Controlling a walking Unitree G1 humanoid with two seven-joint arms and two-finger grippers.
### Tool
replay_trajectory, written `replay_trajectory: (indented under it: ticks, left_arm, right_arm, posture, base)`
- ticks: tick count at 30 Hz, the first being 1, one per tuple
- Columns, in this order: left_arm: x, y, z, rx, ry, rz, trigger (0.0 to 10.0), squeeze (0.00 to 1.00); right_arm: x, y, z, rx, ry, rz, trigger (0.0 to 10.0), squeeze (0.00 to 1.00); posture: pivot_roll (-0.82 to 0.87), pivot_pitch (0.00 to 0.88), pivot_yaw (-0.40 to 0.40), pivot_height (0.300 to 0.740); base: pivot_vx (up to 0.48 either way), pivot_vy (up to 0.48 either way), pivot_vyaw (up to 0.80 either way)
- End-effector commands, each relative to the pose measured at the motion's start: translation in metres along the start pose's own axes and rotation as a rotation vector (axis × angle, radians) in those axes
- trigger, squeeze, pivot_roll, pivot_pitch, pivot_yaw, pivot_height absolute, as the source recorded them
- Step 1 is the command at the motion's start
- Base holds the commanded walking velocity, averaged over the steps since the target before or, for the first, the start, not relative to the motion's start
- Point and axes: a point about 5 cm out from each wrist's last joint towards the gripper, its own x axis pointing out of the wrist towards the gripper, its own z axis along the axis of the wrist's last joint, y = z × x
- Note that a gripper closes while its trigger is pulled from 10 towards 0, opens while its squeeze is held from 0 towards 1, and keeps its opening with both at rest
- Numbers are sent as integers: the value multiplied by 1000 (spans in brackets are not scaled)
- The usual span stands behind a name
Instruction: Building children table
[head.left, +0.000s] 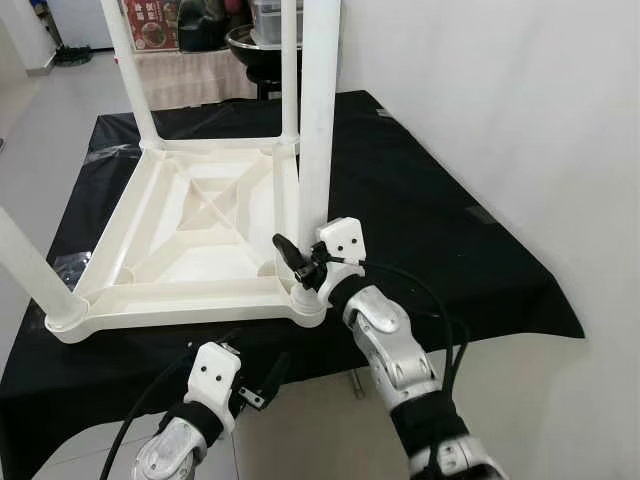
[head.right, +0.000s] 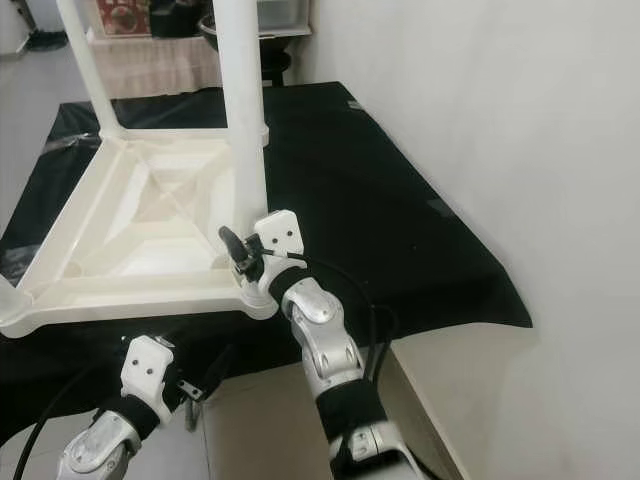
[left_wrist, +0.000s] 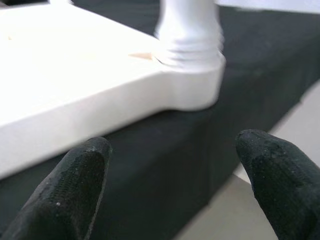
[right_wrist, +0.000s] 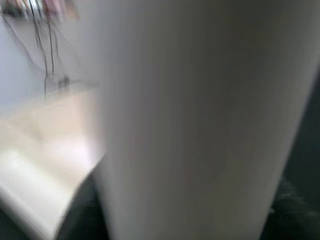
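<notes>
Lying upside down on a low table draped in black cloth (head.left: 440, 230), the white plastic children's table top (head.left: 200, 250) shows its ribbed underside, with round white plastic legs standing upright from its corners. The near right leg (head.left: 318, 110) rises from the corner socket closest to the robot, and the right gripper (head.left: 300, 262) sits at the base of that leg, just above the socket; one black finger (head.left: 287, 248) shows on the leg's inner side, the other is hidden behind the leg, so the fingers appear to straddle it, though whether they press on it cannot be told. From the right wrist camera the leg is a blurred pale column very close to the lens. The left gripper (head.left: 262, 388) hangs lower, in front of the cloth-covered edge and below the table top's near rail, well apart from it. Its two black fingertips (left_wrist: 75, 185) are spread wide with nothing between them, pointing toward the near right corner socket (left_wrist: 192, 85) where the leg seats. Two more legs stand at the far corners, and another leans at the near left corner (head.left: 35, 270). A plain white wall (head.left: 520, 110) runs along the right side.
</notes>
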Motion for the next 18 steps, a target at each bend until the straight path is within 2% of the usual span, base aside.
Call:
replay_trajectory:
  ticks: [1,2,4,5,6,7,8,9,11,16,18]
  left_arm:
    - [-3,-1,-7,-5,31,6,10000,0]
    - [-3,-1,-7,-5,30,6,10000,0]
    - [-3,-1,-7,-5,30,6,10000,0]
    - [-3,0,-7,-5,29,8,10000,0]
    - [-3,0,-7,-5,29,8,10000,0]
    - [-3,-1,-7,-5,28,9,10000,0]
    - [-4,-2,-6,-5,27,9,10000,0]
    - [-4,-2,-6,-5,27,9,10000,0]
    - [-6,-3,-6,-5,26,9,10000,0]
    - [-9,-5,-6,-7,28,10,10000,0]
    - [-9,-5,-6,-7,28,10,10000,0]
  right_arm:
    - [-1,6,-13,46,49,14,10000,1000]
    - [1,3,-5,39,33,50,10000,1000]
    - [1,3,-5,39,33,50,10000,1000]
    - [6,-10,10,33,5,102,10000,1000]
    - [6,-10,10,33,5,102,10000,1000]
    - [11,-21,28,17,-19,185,10000,761]
    - [15,-28,45,-16,-40,282,10000,0]
    - [15,-28,45,-16,-40,282,10000,0]
    - [19,-28,68,-80,-55,446,10000,0]
    - [26,-23,85,-125,-66,517,10000,0]
    - [26,-23,85,-125,-66,517,10000,0]
  posture:
    - [31,138,-24,740]
    - [31,138,-24,740]
    - [31,138,-24,740]
    - [32,138,-28,740]
    - [32,138,-28,740]
    - [45,147,-30,740]
    - [53,149,-31,740]
    - [53,149,-31,740]
    - [62,158,-33,740]
    - [71,168,-34,740]
    - [71,168,-34,740]
  base:
    - [0,0,0]
    - [0,0,0]
    - [0,0,0]
    - [0,0,0]
    - [0,0,0]
    - [0,0,0]
    - [0,0,0]
    - [0,0,0]
    - [0,0,0]
    - [0,0,0]
    - [0,0,0]
